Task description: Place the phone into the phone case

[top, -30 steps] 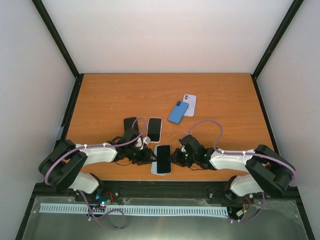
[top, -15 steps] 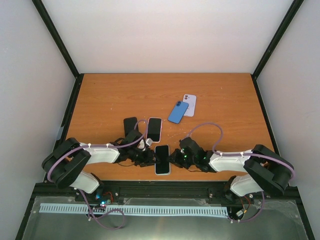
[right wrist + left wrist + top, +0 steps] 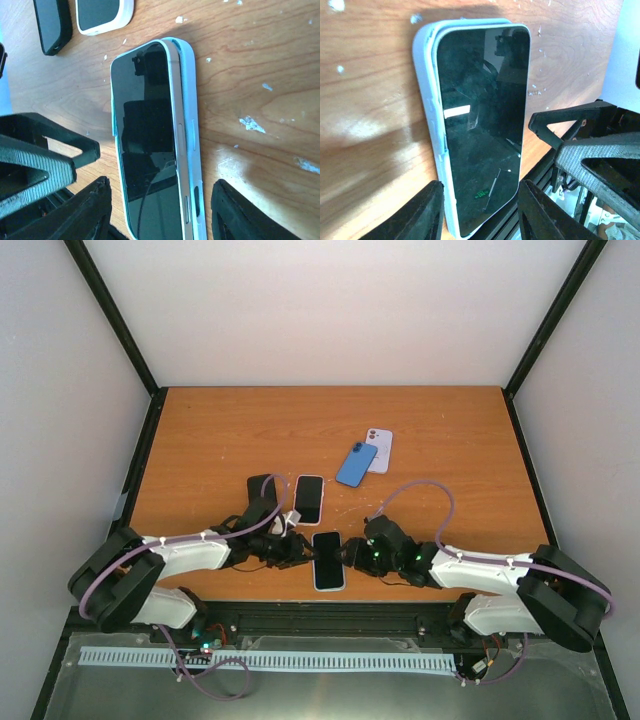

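Note:
A phone (image 3: 328, 558) with a dark screen lies face up in a pale blue case (image 3: 327, 587) at the table's near edge, between both arms. In the left wrist view the phone (image 3: 482, 125) sits partly in the case (image 3: 427, 110), its left side raised above the case wall. In the right wrist view the phone (image 3: 147, 145) has its right edge lifted above the case (image 3: 192, 135). My left gripper (image 3: 480, 212) is open, its fingers astride the phone's near end. My right gripper (image 3: 160, 215) is open, also astride it from the other side.
A black phone (image 3: 260, 487) and a phone in a white case (image 3: 309, 498) lie just behind the left gripper. A blue case (image 3: 356, 464) overlaps a lilac phone (image 3: 377, 449) further back. The table's front edge (image 3: 330, 602) is just below the cased phone.
Both grippers have shifted slightly, and the phone with its case has slid a little to the right. The right arm has stretched out lower along the table edge.

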